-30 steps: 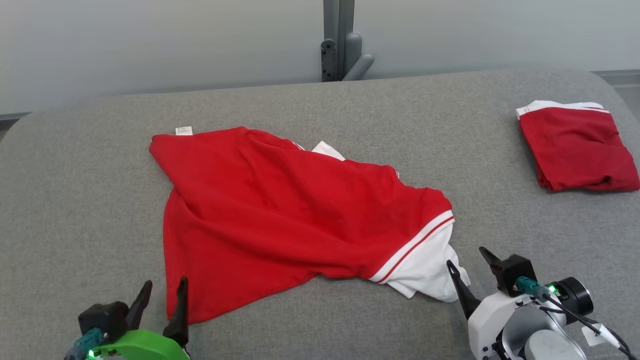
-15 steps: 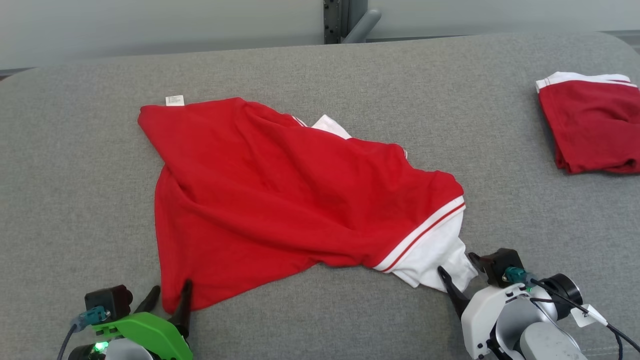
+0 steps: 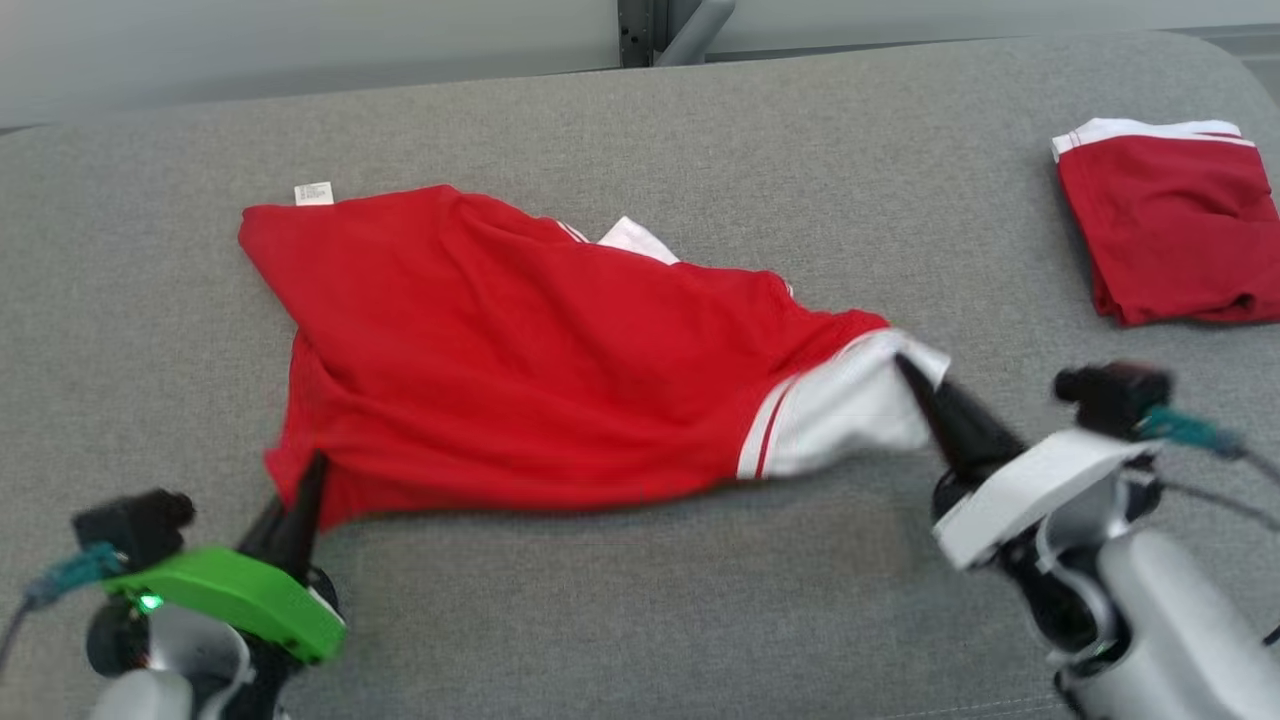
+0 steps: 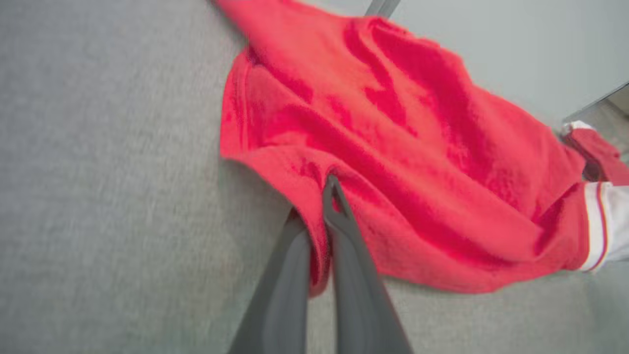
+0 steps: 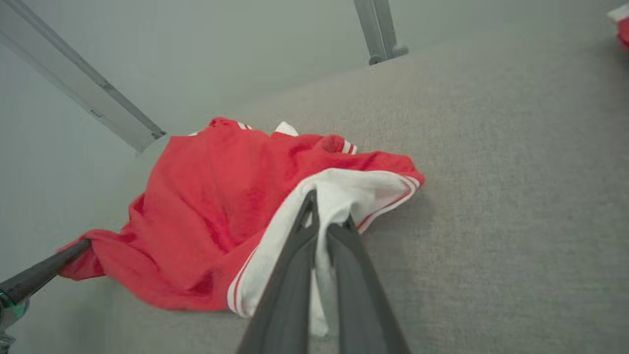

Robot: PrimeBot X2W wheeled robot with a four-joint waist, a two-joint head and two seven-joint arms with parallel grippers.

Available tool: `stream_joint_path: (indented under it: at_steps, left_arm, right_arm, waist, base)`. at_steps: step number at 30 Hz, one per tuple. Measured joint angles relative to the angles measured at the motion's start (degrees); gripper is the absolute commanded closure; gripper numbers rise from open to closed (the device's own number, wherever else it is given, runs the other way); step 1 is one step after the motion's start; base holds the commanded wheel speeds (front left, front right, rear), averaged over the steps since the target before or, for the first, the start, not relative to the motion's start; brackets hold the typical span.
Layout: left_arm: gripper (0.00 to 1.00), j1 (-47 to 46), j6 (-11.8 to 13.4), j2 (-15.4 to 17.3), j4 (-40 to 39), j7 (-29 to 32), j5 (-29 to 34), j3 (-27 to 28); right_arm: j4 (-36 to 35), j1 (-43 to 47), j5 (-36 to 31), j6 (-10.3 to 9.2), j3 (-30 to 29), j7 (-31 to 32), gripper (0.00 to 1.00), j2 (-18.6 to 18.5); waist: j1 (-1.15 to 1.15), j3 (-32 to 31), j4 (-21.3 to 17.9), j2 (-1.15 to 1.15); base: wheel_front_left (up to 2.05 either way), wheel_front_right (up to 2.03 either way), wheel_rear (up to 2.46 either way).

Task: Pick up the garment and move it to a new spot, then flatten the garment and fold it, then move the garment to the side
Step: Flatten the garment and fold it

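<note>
The garment (image 3: 520, 370) is a red shirt with a white, red-striped sleeve, spread crumpled across the grey padded table (image 3: 600, 600). At its near left corner my left gripper (image 3: 312, 478) is shut on the red hem, and the left wrist view shows red cloth (image 4: 393, 147) pinched between the two dark fingers (image 4: 344, 236). My right gripper (image 3: 908, 372) is shut on the white sleeve end (image 3: 850, 410); in the right wrist view the white fabric (image 5: 344, 196) runs between the fingers (image 5: 307, 231). The near edge of the garment hangs lifted off the table between both grippers.
A second red garment (image 3: 1170, 240) lies folded at the table's far right, also at the right wrist view's corner (image 5: 621, 24). A grey metal post (image 3: 660, 25) stands behind the table's far edge, against a pale wall.
Both grippers have closed, the left on the red hem and the right on the white sleeve, and raised the near edge. The head camera has tilted down, shifting the whole picture.
</note>
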Motion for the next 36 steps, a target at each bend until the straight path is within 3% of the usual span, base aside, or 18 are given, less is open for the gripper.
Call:
stream_joint_path:
  at_steps: [4, 8, 12, 13, 15, 18, 21, 22, 23, 27, 31, 36]
  left_arm:
    - [1.0, -3.03, 0.64, 3.55, -14.43, 2.99, -2.46, 3.34]
    - [1.0, -12.76, 2.92, 6.81, -22.01, 8.23, -4.46, 6.14]
    - [1.0, -27.03, 3.61, 8.82, -20.22, 13.24, -6.28, 6.41]
    - [1.0, -35.48, 3.52, 9.95, -16.66, 14.35, -5.59, 5.71]
    - [1.0, -43.73, 3.38, 10.26, -11.48, 13.91, -5.0, 5.64]
    - [1.0, -53.95, 2.81, 9.05, -2.13, 10.43, -4.39, 5.39]
    - [1.0, -60.23, 2.25, 8.31, 3.89, 6.71, -2.53, 5.01]
    - [1.0, -66.3, 1.77, 8.7, 9.21, 1.96, 0.53, 4.08]
    - [1.0, -66.3, 1.77, 8.7, 9.21, 1.96, 0.53, 4.08]
    - [1.0, -76.16, 0.73, 9.55, 17.23, -9.6, 6.54, 1.03]
    - [1.0, -81.38, 0.08, 10.09, 21.9, -19.69, 10.44, -2.81]
    - [1.0, -77.16, -0.04, 10.66, 23.74, -21.3, 9.45, -9.42]
  right_arm:
    - [-8.51, -6.38, 7.3, -0.01, -6.73, 2.63, 1.0, -4.2]
    - [-9.7, -16.41, 8.95, -0.02, -12.55, 6.8, 1.0, -5.48]
    - [-5.49, -29.8, 5.69, 0.01, -15.67, 10.63, 1.0, -4.13]
    - [-2.05, -37.38, 2.55, 0.02, -16.88, 11.29, 1.0, -2.78]
    - [2.01, -45.3, -0.64, 0.02, -17.93, 10.46, 1.0, -0.31]
    - [9.91, -55.28, -6.35, 0.04, -20.06, 7.38, 1.0, 3.61]
    - [15.28, -60.91, -11.35, 0.04, -20.98, 5.06, 1.0, 4.94]
    - [19.57, -67.06, -16.34, 0.04, -21.38, 2.05, 1.0, 5.9]
    - [19.57, -67.06, -16.34, 0.04, -21.38, 2.05, 1.0, 5.9]
    - [24.85, -77.13, -23.76, 0.04, -19.19, -6.24, 1.0, 7.12]
    - [29.24, -82.32, -25.4, 0.03, -18.82, -13.92, 1.0, 7.59]
    - [35.08, -77.99, -23.16, 0.02, -12.04, -16.23, 1.0, 8.39]
  waist:
    - [0.0, 1.62, -0.2, 0.0]
    - [0.0, 4.25, -0.08, 0.0]
    - [0.0, 7.88, 0.19, 0.0]
    - [0.0, 10.05, 0.38, 0.0]
    - [0.0, 12.33, 0.57, 0.0]
    - [0.01, 15.67, 0.85, 0.0]
    - [0.02, 17.76, 1.05, 0.0]
    - [0.02, 19.76, 1.23, 0.0]
    - [0.02, 19.76, 1.23, 0.0]
    - [0.02, 23.52, 1.42, 0.0]
    - [0.02, 26.3, 1.25, 0.0]
    - [0.02, 27.8, -0.11, 0.0]
  base:
    - [0.0, 0.0, 0.0]
    - [0.0, 0.0, 0.0]
    - [0.0, 0.0, 0.0]
    - [0.0, 0.0, 0.0]
    - [0.0, 0.0, 0.0]
    - [0.0, 0.0, 0.0]
    - [0.0, 0.0, 0.0]
    - [0.0, 0.0, 0.0]
    - [0.0, 0.0, 0.0]
    - [0.0, 0.0, 0.0]
    - [0.0, 0.0, 0.0]
    - [0.0, 0.0, 0.0]
